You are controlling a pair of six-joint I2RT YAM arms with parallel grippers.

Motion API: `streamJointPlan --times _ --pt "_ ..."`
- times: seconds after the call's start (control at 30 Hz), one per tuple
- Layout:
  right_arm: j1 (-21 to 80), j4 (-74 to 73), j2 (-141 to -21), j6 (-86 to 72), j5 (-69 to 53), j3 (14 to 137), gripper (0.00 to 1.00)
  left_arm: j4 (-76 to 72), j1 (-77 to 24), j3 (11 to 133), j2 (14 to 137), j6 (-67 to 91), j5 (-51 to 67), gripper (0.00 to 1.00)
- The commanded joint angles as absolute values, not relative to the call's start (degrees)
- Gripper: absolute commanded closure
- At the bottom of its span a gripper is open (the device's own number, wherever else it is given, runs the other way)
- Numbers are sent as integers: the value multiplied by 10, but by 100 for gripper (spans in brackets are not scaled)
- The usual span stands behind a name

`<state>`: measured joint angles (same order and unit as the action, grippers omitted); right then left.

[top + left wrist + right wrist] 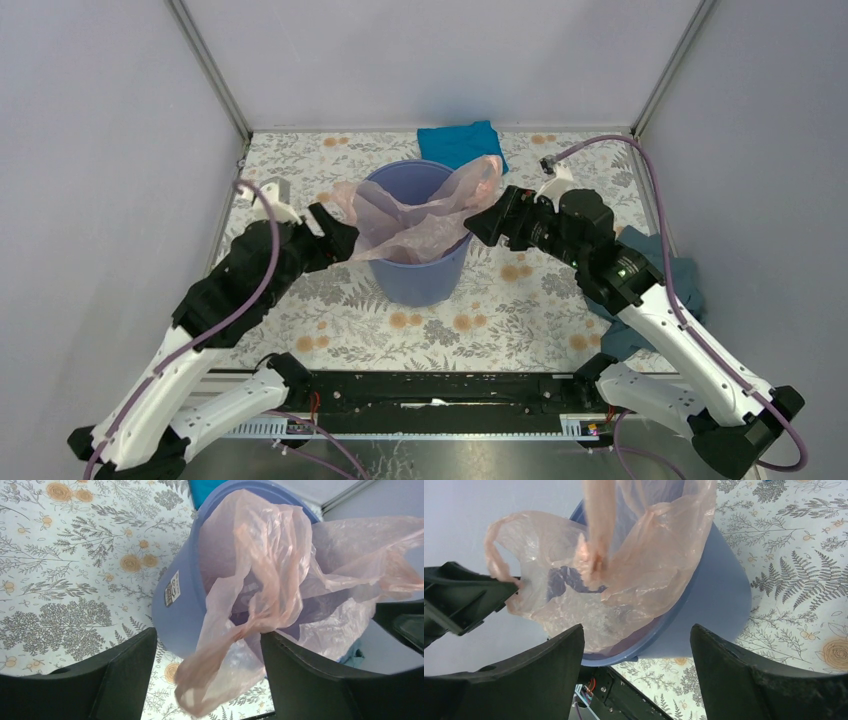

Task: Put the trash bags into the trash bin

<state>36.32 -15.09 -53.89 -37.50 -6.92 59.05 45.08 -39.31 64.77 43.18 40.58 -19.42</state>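
The tabletop has a print of grey ferns and orange flowers. The trash bin stands upright on it, between the left gripper and the right gripper. A bright blue cloth lies beyond both grippers, at the far edge. A grey-blue cloth lies behind the right gripper, partly under its arm.

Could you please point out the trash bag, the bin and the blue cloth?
trash bag (412,215), top external view, film spread across the bin's mouth.
bin (420,283), top external view, near outer wall.
blue cloth (458,143), top external view, its middle.
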Motion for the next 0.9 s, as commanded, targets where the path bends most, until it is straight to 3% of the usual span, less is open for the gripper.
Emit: streamJointPlan --times 0.0,0.13,0.23,0.43,0.53,0.67,0.87 --pt "362 -138 -568 -359 -62 615 16 414 -392 613 374 427 -216 23" --pt "362 -118 -590 -359 -77 624 25 415 -392 589 352 441 -210 28" --pt "362 -114 -593 -359 -81 624 44 417 -391 582 347 446 -213 41" --pt "362 -121 -547 -362 -73 588 67 418 -392 572 349 449 -208 72" --pt "362 -134 -524 -361 -65 571 77 424 -392 571 346 453 -189 82" --pt "362 -137 -511 -358 -66 562 97 431 -392 567 334 466 -144 93" --pt "362 -134 -509 -354 -80 563 100 448 -392 547 317 482 -102 100"
